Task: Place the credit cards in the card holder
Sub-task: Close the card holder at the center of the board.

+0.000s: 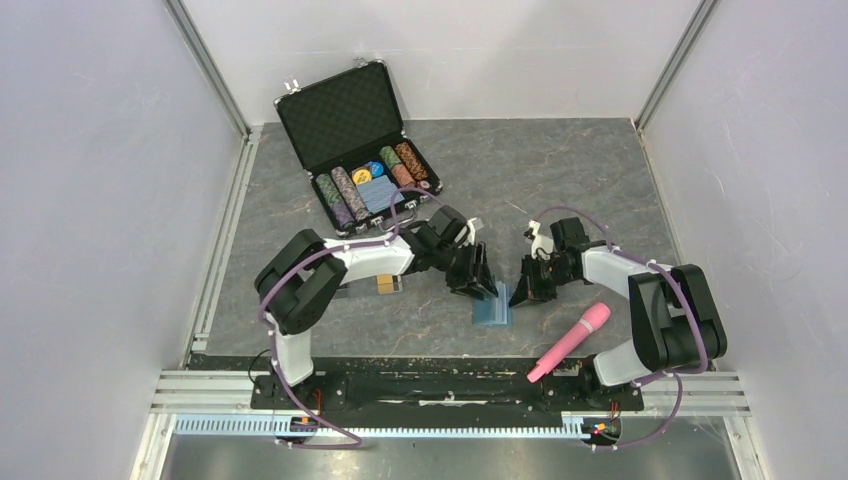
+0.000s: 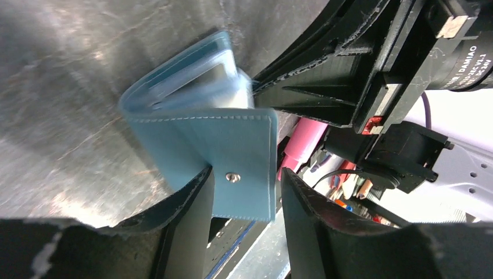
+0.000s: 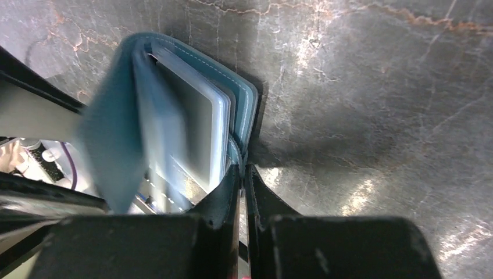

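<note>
Seen from above, the card holder [image 1: 491,312] sits near the middle of the tabletop's [image 1: 560,180] near edge, between the left tool [image 1: 480,283] and the right tool [image 1: 525,293]. The credit cards [image 1: 390,285] lie farther left, beside the left arm. In the left wrist view, that tool's fingers stand partly apart, flanking the snap flap without clamping it. In the right wrist view, that tool's fingers are pinched together on the card holder's edge.

I see the top view bright and even, lit from above, with soft shadows under the arms [image 1: 300,285], all sharp. Wrist views are dimmer, with white glare patches on the dark table [image 3: 360,192]. The card holder [image 3: 110,145] flap is motion-blurred, and the left gripper [image 2: 245,172] looks soft up close.
</note>
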Robot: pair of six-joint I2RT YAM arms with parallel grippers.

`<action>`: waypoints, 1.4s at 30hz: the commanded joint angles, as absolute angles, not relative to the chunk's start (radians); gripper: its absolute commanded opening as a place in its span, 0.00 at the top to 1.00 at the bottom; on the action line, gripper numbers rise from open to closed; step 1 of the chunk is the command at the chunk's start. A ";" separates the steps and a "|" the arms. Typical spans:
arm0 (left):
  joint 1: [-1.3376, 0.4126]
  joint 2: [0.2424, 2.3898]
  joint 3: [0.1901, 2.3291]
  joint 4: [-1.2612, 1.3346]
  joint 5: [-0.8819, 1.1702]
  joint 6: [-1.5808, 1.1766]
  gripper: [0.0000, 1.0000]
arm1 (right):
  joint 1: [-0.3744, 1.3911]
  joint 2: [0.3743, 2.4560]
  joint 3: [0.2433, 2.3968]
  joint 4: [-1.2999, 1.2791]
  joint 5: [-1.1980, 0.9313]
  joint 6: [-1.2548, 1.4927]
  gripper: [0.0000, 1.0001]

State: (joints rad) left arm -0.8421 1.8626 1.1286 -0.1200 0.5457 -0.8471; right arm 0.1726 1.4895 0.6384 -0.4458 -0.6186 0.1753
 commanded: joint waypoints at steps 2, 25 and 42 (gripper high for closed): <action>-0.870 1.921 1.198 -0.066 0.623 -0.874 0.47 | 0.182 1.490 0.617 -0.383 -0.693 0.214 1.00; -0.888 2.021 1.269 -0.435 0.435 -0.698 0.85 | 0.190 1.458 0.716 -0.448 -0.585 0.127 0.76; -0.890 2.030 1.276 -0.473 0.410 -0.690 0.80 | 0.191 1.547 0.666 -0.397 -0.738 0.079 0.85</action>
